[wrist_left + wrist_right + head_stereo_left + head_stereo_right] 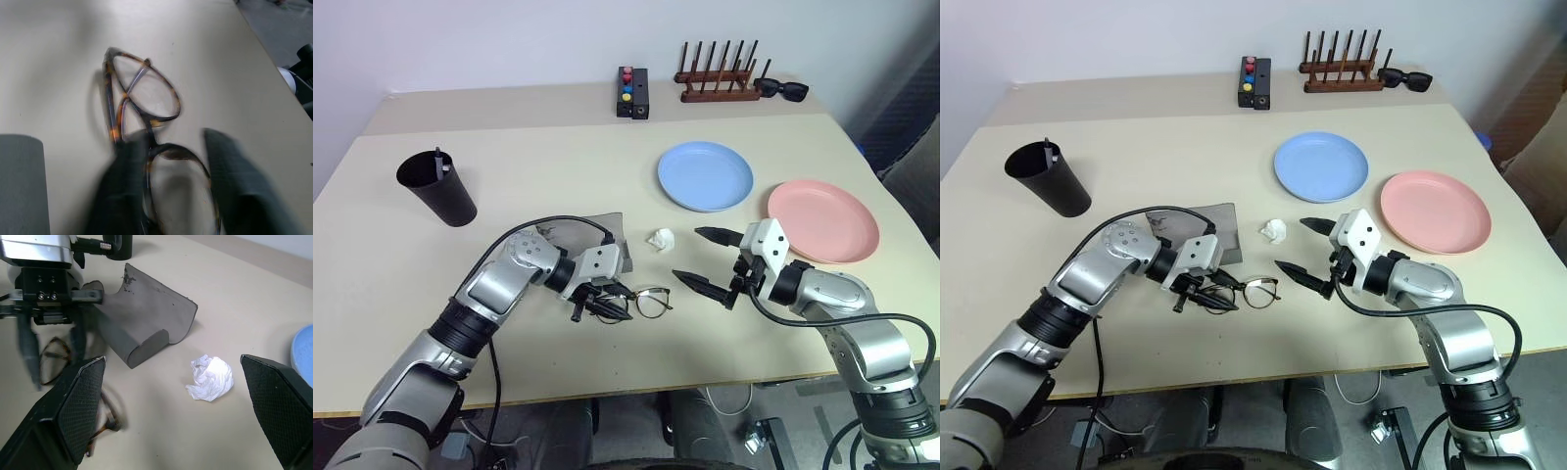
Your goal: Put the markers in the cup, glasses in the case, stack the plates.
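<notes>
Both lenses of the glasses [646,302] lie flat.

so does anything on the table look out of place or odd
Yes: a crumpled white wad, like tissue, lies loose on the table between the grey case and the blue plate. It belongs to no set here. The black sunglasses rest against the wooden rack at the far edge.

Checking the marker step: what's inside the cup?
A marker pokes above the rim of the cup, leaning on its wall. The cup's wall hides the bottom, so a second marker cannot be confirmed.
</notes>
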